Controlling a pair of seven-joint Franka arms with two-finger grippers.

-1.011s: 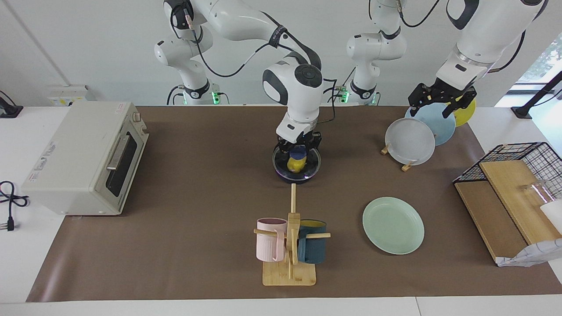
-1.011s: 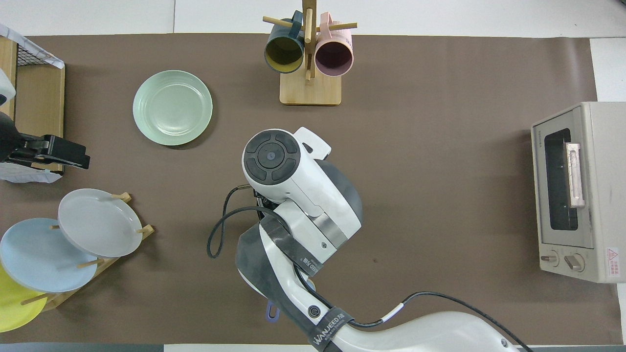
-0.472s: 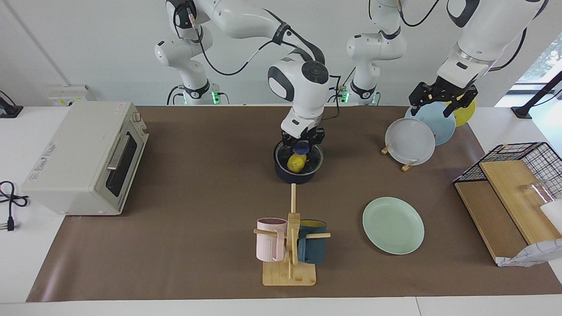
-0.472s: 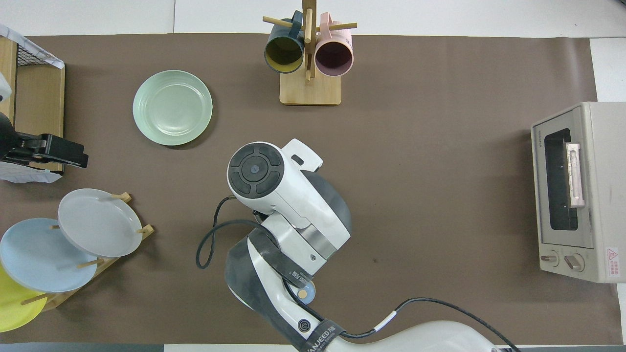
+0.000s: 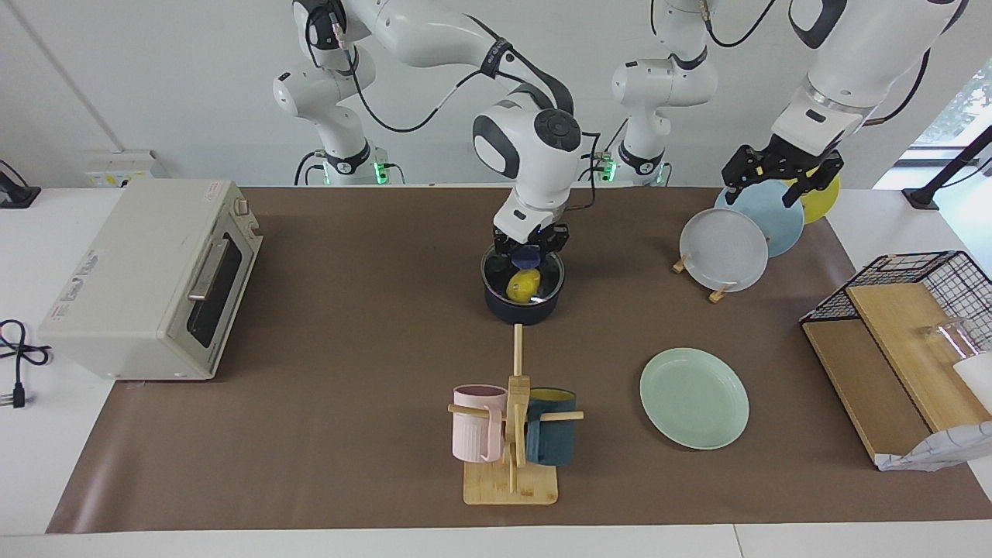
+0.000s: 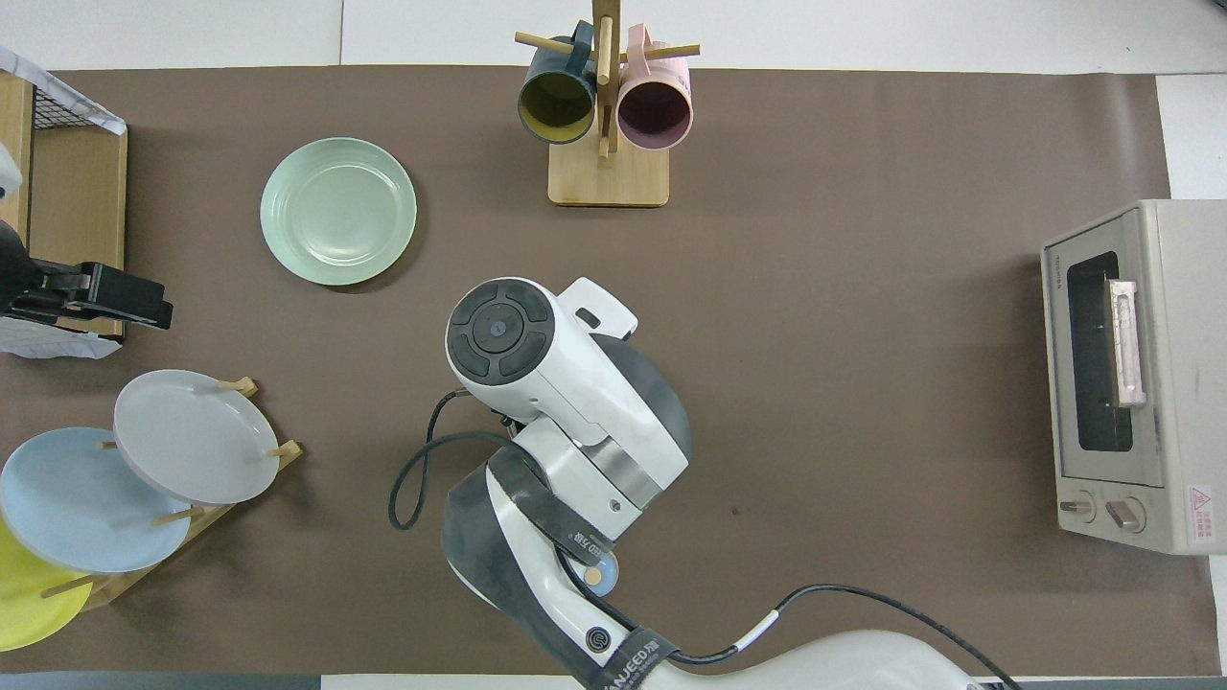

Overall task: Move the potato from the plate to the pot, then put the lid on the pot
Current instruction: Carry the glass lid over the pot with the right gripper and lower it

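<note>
The dark navy pot stands mid-table, nearer the robots than the mug stand. The yellow potato lies inside it and shows through the clear glass lid. My right gripper is shut on the lid's blue knob and holds the lid level with the pot's rim; I cannot tell whether it rests there. The mint-green plate lies bare toward the left arm's end. My left gripper waits open above the plate rack. In the overhead view the right arm hides the pot and lid.
A rack of upright grey, light blue and yellow plates stands under the left gripper. A wooden mug stand holds a pink and a teal mug. A toaster oven sits at the right arm's end and a wire basket with boards at the left arm's end.
The right gripper has carried the lid toward the robots and over the pot's mouth, so the pot's navy wall now shows beneath it. The left arm has not moved.
</note>
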